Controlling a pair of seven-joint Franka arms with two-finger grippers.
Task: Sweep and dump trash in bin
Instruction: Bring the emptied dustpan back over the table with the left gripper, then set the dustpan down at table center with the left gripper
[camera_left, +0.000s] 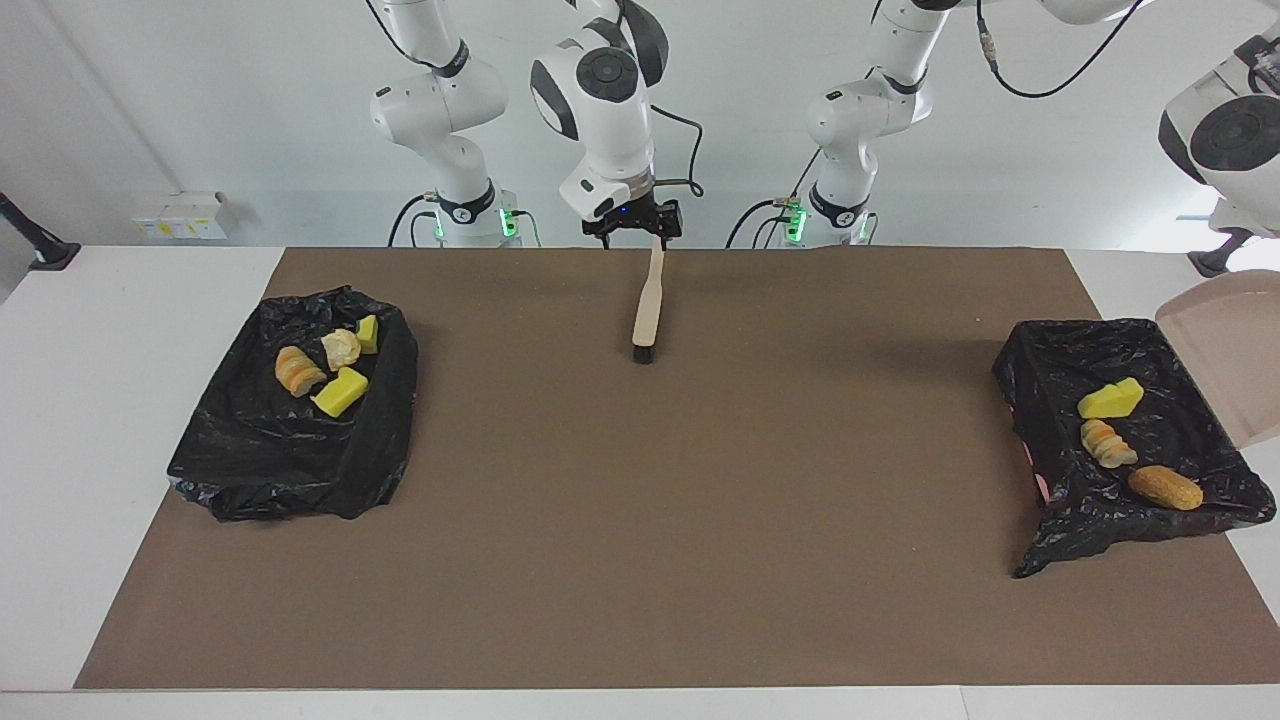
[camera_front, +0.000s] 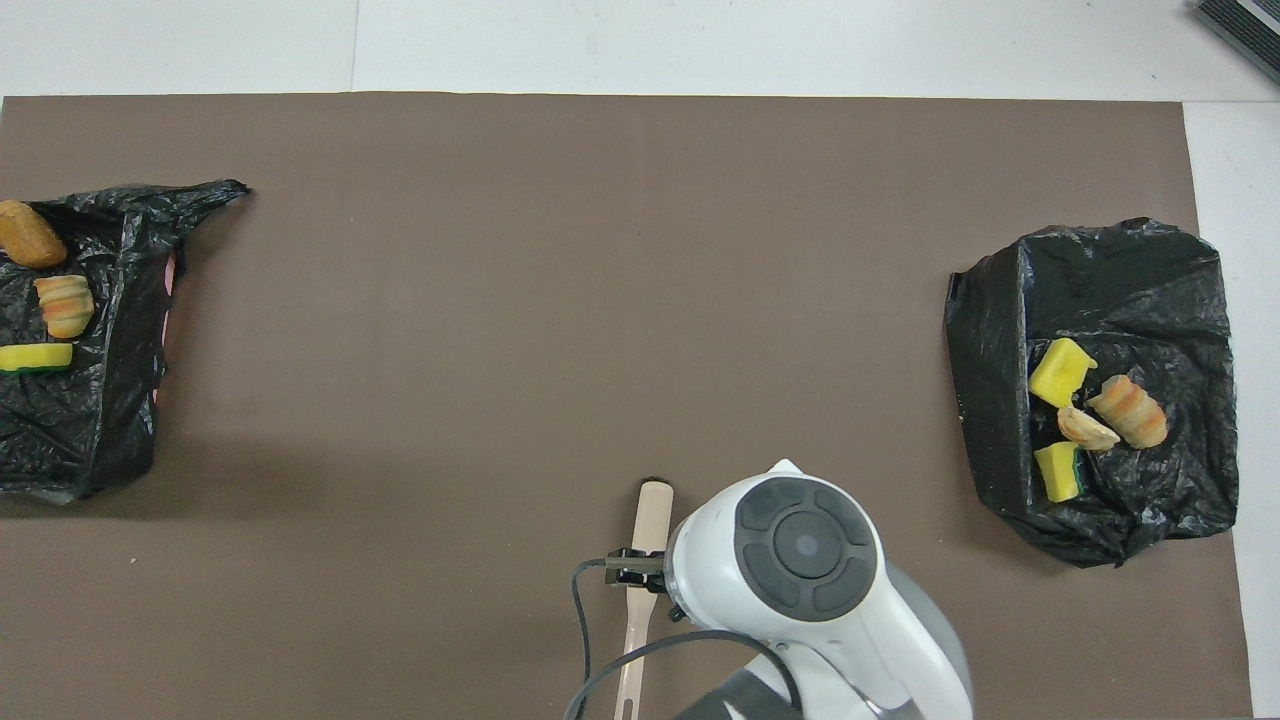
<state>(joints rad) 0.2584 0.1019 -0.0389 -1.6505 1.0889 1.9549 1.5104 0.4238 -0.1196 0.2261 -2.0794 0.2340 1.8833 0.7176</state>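
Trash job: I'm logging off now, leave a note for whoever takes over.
Right gripper: open over the brush handle's end; brush lies on the mat.
Left gripper: out of view, shut, apparently holding the dustpan up by the bin at the left arm's end.
Trash: three scraps in that bin, four scraps in the other bin.
Done: sweeping, dumping. Left: put the dustpan down.

A robotics lab is being shown: two white arms (camera_left: 440, 110) are being run at a brown-matted worktop (camera_left: 640, 600) against bare walls.
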